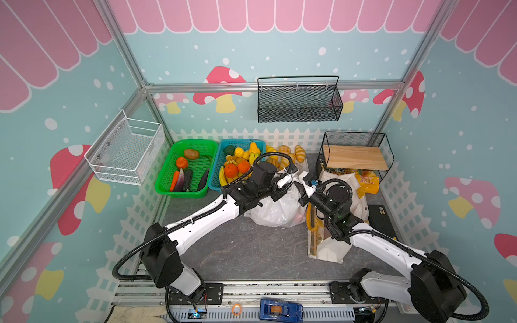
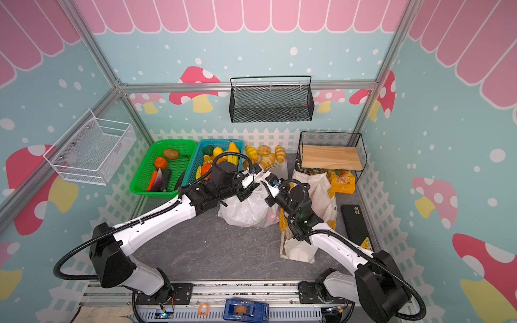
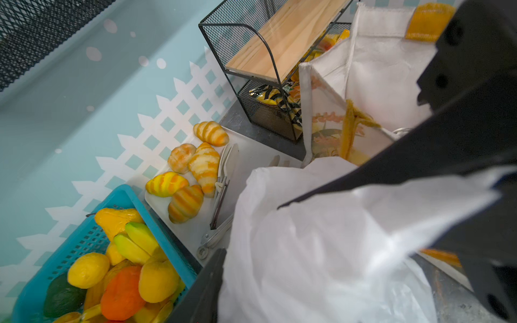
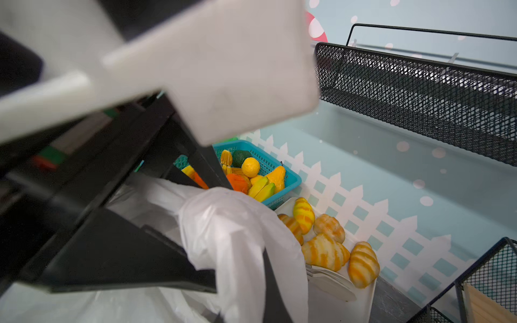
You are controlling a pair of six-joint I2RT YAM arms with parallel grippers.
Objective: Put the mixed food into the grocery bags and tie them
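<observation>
Right wrist view shows the right gripper [image 4: 221,232] clamped on a twist of the plastic bag [image 1: 275,209] — the bag stands on the table [image 1: 246,251] just below both wrists. Our left gripper [image 3: 251,229] straddles another fold; we cannot tell whether it pinches. Its gathered top rises between nearly meeting tips — neither arm nearer.

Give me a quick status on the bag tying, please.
Right gripper shut on bag. Left gripper beside it, grip unclear. Nothing in the way.
</observation>
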